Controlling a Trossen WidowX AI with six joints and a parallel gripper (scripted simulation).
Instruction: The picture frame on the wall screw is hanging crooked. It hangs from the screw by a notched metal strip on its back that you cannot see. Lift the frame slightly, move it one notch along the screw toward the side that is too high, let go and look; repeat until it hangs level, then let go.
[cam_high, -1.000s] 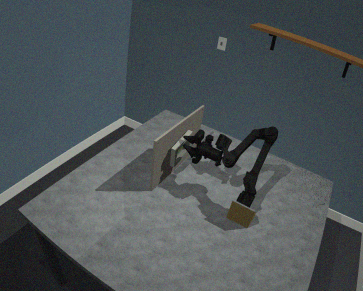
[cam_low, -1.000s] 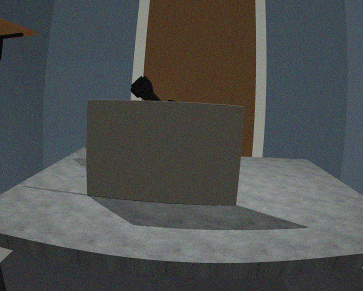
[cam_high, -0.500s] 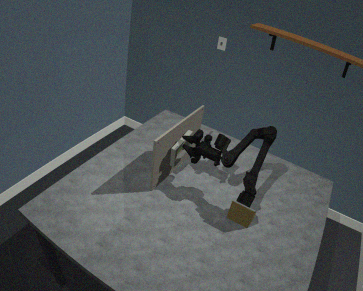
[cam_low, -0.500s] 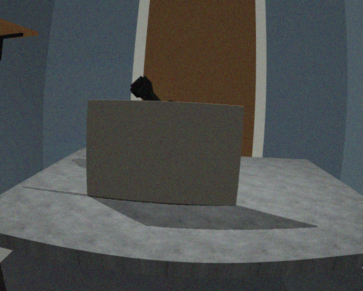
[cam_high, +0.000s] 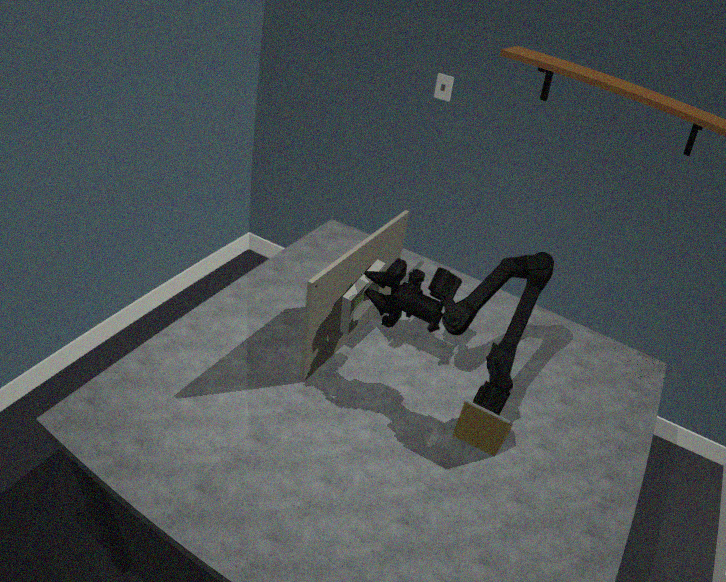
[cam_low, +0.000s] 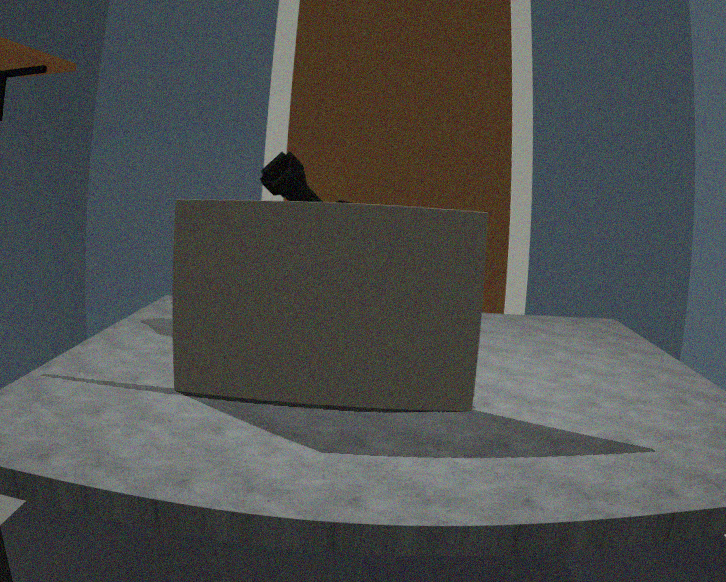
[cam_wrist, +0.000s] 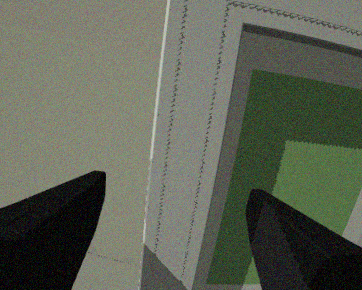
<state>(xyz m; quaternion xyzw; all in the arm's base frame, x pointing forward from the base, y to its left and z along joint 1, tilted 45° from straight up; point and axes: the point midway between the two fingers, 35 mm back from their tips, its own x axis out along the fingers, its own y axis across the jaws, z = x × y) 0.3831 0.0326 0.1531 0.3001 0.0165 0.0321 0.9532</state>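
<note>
So from the exterior view you mostly get the plain back of a big grey-beige panel (cam_low: 327, 303) standing upright on a mottled grey table (cam_low: 393, 491). Part of the black arm (cam_low: 283, 174) pokes up over its top edge, left of the middle (the rest is hidden, gripper included). There's a dark shadow spread on the tabletop in front of the panel. Behind it all, a brown door (cam_low: 399, 109) with pale trim between blue walls, plus a wooden shelf (cam_low: 36, 55) at upper left.
</note>
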